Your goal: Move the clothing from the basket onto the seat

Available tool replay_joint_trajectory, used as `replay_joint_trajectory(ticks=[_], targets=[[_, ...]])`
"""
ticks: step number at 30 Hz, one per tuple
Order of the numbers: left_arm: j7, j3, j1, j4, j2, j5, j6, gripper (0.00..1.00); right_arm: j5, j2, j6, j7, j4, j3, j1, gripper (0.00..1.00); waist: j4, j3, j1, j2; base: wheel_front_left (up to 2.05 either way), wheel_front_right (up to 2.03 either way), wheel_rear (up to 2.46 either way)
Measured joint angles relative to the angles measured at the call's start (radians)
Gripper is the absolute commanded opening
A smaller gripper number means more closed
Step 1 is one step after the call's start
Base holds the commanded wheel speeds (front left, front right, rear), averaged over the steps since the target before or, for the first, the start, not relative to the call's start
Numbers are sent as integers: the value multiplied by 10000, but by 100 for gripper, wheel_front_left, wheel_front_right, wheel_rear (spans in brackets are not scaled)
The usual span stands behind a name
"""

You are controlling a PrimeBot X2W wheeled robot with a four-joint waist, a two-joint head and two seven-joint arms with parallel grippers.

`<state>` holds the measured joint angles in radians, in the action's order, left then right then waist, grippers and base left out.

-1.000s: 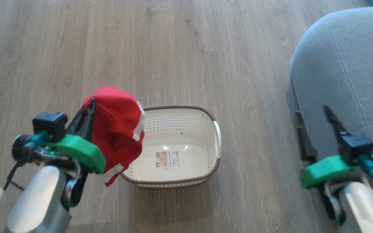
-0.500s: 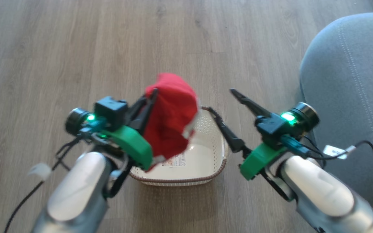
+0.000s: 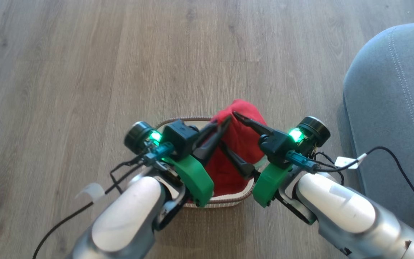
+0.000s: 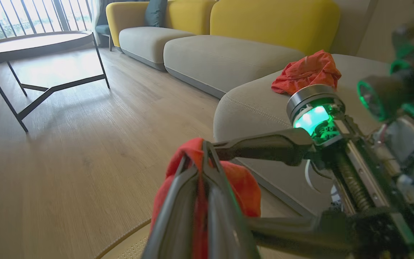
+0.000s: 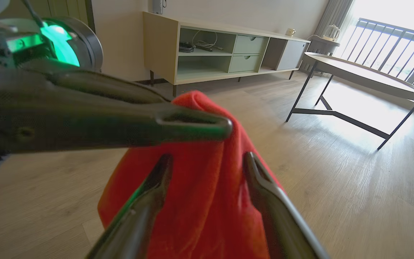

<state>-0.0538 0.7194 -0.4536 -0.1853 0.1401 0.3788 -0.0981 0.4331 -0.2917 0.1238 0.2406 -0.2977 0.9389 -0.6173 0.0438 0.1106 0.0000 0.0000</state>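
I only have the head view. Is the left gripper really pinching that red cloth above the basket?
Observer: Yes, the left wrist view shows the left gripper shut on the red garment, fabric pinched between its fingers.
Operator: And the right one?
Observer: The right wrist view shows the right gripper open, one finger on each side of the garment.
Operator: Anything on the seat?
Observer: Yes, another red garment lies crumpled on the seat.
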Motion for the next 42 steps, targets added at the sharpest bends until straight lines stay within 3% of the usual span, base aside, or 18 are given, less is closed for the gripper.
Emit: replay_joint_trajectory(ticks=[7, 8, 10, 14, 16, 18, 19, 20, 34, 42], targets=[[98, 330, 2, 226, -46, 15, -82, 0, 362, -17, 0, 77, -267, 224, -188, 100, -4, -83, 0, 0, 0, 0, 0], [100, 376, 2, 261, -46, 52, -82, 0, 424, -31, 0, 77, -297, 261, -188, 52, -14, -91, 0, 0, 0, 0, 0], [104, 412, 5, 293, -44, 111, -82, 0, 573, -44, 0, 77, -345, 320, -188, 0, -43, -103, 0, 0, 0, 0, 0], [176, 414, 10, 341, -36, 113, -81, 0, 930, -104, 0, 79, -370, 520, -189, 0, -115, -118, 0, 0, 0, 0, 0], [174, 412, 12, 341, -29, 113, -71, 30, 1039, -153, 0, 79, -372, 533, -190, 0, -161, -107, 0, 0, 0, 0, 0], [173, 414, 18, 341, -21, 113, -67, 48, 1141, -228, 0, 79, -372, 533, -192, 0, -205, -83, 0, 0, 0, 0, 0], [165, 412, 22, 341, -13, 113, -61, 85, 1143, -268, 0, 79, -372, 522, -194, 0, -230, -73, 0, 0, 0, 0, 0], [142, 410, 23, 341, -4, 113, -56, 100, 1172, -299, 0, 79, -376, 516, -196, 0, -261, -62, 0, 0, 0, 0, 0], [-198, 403, 68, 134, 98, 186, 165, 100, 1221, -957, 0, 79, -73, -732, -85, 0, -1307, 148, 0, 0, 0, 0, 0], [-224, 794, 172, 17, 77, 180, 148, 100, 986, -1310, 0, 79, 474, -1893, 717, 0, -2772, 305, 0, 0, 0, 0, 0]])
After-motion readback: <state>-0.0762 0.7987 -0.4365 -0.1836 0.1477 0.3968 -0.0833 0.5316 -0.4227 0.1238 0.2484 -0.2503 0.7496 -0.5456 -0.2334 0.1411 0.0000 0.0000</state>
